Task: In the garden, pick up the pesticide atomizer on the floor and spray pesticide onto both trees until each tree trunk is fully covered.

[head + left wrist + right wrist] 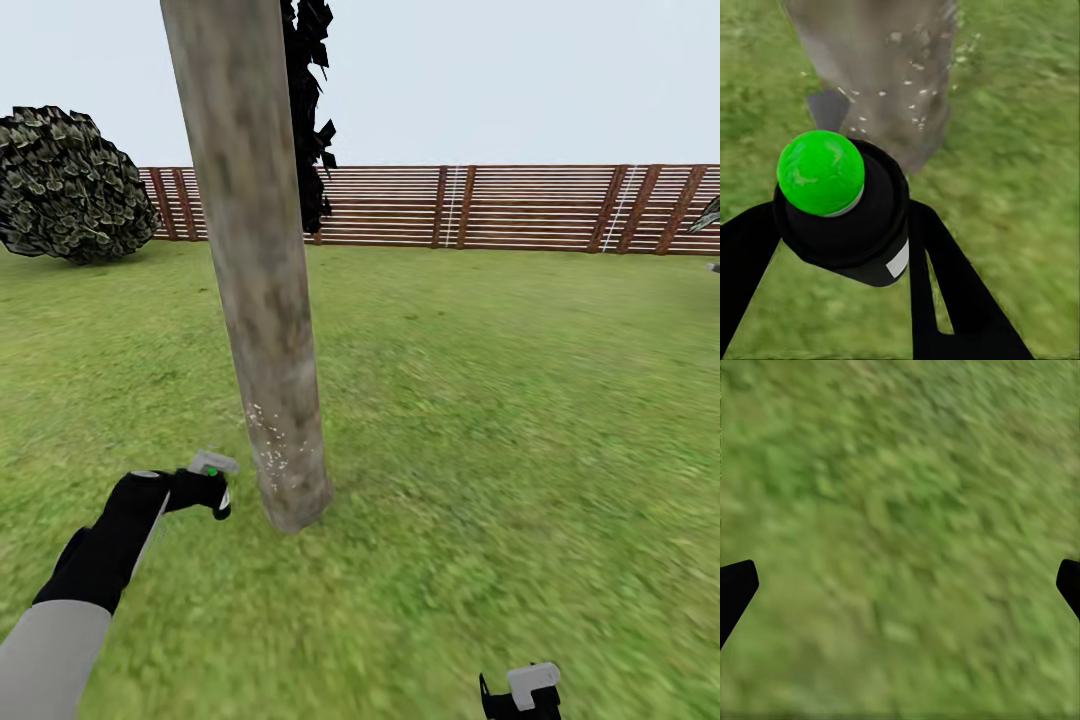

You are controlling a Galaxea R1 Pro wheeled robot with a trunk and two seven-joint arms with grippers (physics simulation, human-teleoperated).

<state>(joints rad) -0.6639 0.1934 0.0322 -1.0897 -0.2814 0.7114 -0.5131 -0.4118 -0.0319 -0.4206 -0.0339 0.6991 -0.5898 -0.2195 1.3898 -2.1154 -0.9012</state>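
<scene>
Left tool (844,247) pinching the atomizer (844,214), nozzle aimed low at the trunk (262,280) where white speckles (268,440) cling; right tool (900,585) spread, idle over grass.

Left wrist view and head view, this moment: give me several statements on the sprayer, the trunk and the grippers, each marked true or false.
1. The left gripper is shut on the pesticide atomizer. True.
2. The atomizer's top shows red. False: in the left wrist view its top is bright green.
3. White speckles of pesticide sit on the lower part of the tree trunk. True.
4. The speckles cover the trunk from base to top. False: they show only low down; the bark above is bare.
5. The right gripper holds a second bottle. False: its fingers stand wide apart over grass with nothing between them.
6. A slatted wooden fence runs behind the lawn. True.
</scene>
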